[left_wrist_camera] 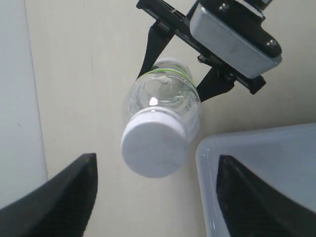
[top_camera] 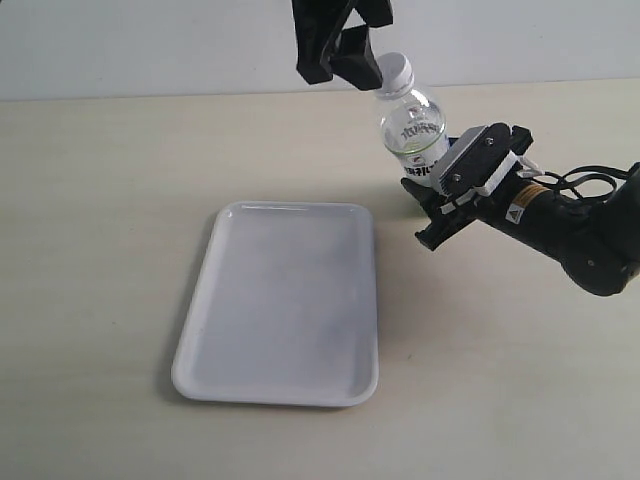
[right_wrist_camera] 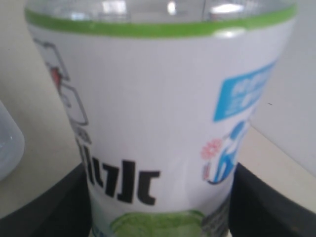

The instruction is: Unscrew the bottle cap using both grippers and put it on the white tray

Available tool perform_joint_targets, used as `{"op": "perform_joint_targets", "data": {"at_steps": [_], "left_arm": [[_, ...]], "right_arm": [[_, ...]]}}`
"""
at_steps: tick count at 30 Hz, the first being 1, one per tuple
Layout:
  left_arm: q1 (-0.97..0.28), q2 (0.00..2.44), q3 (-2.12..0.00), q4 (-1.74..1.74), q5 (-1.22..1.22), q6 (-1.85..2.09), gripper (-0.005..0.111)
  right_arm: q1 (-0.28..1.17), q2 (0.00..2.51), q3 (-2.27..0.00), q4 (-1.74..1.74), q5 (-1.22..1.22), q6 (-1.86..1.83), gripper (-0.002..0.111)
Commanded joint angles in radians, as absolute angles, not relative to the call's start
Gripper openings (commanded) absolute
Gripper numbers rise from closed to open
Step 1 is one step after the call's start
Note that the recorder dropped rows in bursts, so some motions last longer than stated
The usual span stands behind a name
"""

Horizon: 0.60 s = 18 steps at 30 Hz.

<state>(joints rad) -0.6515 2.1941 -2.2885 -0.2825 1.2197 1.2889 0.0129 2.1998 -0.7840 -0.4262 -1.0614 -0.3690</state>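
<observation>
white tray (top_camera: 205,335): one; nearest item, lower left-centre of the exterior view. Flat glossy white plastic, rectangular with rounded corners and a low raised rim. Nothing lies on it.
table (top_camera: 100,200): one; matte pale beige surface under everything.
right gripper (top_camera: 433,185): one; centre right of the exterior view. Black jaws with a white block, set screws and a warning sticker. It is clenched on the lower, labelled part of the bottle; in the right wrist view a black finger (right_wrist_camera: 44,202) stands at each side of the label.
bottle (top_camera: 410,125): one; upper centre-right, just beyond the tray's far right corner. Small, clear plastic with a rounded shoulder, and tilted so its top leans toward the left of the frame. Its base is hidden by the jaws.
label (right_wrist_camera: 158,123): one; a smooth white wrap with a green upper band, dark characters and a blue patch.
bottle cap (top_camera: 397,69): one; round, white, ribbed on the side, seated on the bottle's neck.
left gripper (top_camera: 340,68): one; top centre, all black, just beside the cap. It is released: in the left wrist view its fingers (left_wrist_camera: 64,197) are spread wide and clear of the cap.
wall (top_camera: 150,45): one; a plain pale band along the top edge.
</observation>
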Motion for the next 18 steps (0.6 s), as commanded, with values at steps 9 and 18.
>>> {"op": "perform_joint_targets", "data": {"at_steps": [9,18], "left_arm": [[-0.652,2.233,-2.292,-0.299,1.216,1.31,0.066],[-0.652,2.237,-2.292,-0.333,1.169,1.31,0.066]], "right_arm": [[0.012,2.199,-0.786,-0.425,-1.036,-0.364,0.0],[0.012,2.199,-0.786,-0.425,-1.036,-0.364,0.0]]}}
